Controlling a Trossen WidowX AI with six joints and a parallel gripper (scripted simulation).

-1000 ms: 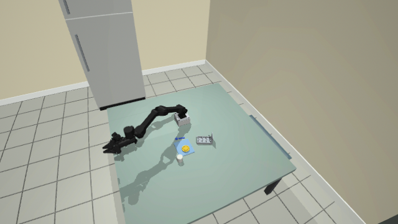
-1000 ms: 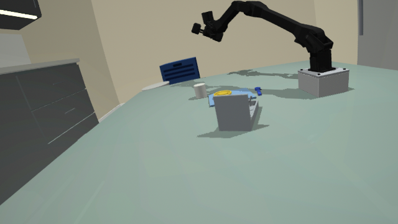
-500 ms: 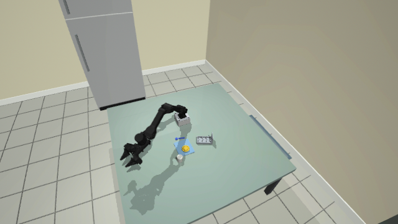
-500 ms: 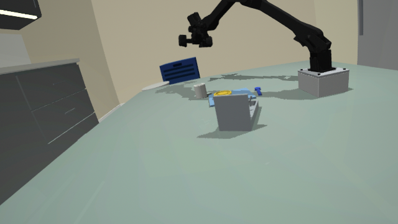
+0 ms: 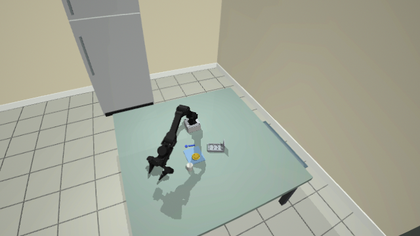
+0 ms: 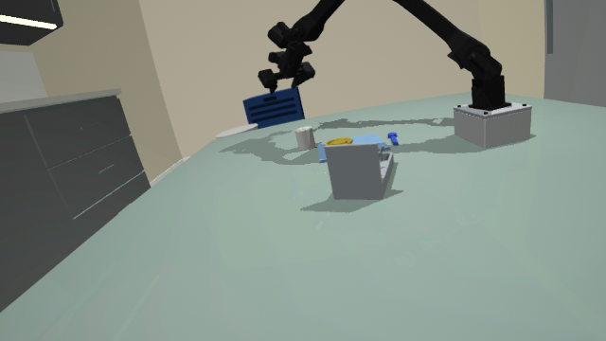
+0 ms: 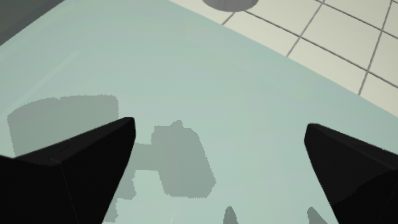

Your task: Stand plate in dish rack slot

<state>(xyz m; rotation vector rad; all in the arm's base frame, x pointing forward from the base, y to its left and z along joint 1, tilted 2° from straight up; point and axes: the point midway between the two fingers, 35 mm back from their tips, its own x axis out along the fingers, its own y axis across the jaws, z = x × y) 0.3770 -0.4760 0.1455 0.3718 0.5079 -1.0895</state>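
Observation:
The yellow plate (image 5: 195,157) (image 6: 339,141) lies flat on a light blue cloth (image 5: 189,153) (image 6: 371,139). The grey dish rack (image 5: 215,151) (image 6: 355,172) stands to the plate's right in the top view, with an upright panel at one end; its slots are too small to make out well. My gripper (image 5: 154,177) (image 6: 282,90) (image 7: 221,129) is open and empty. It hangs high above the table, to the left of the plate in the top and exterior views. The wrist view shows neither plate nor rack, mostly table, shadows and floor between and beyond the fingers.
A white cup (image 5: 189,166) (image 6: 305,138) stands beside the cloth, on the gripper's side. A small blue utensil (image 5: 189,145) (image 6: 393,138) lies by the cloth's edge nearer the arm's base. The table (image 5: 249,164) ends to the left of the gripper in the top view.

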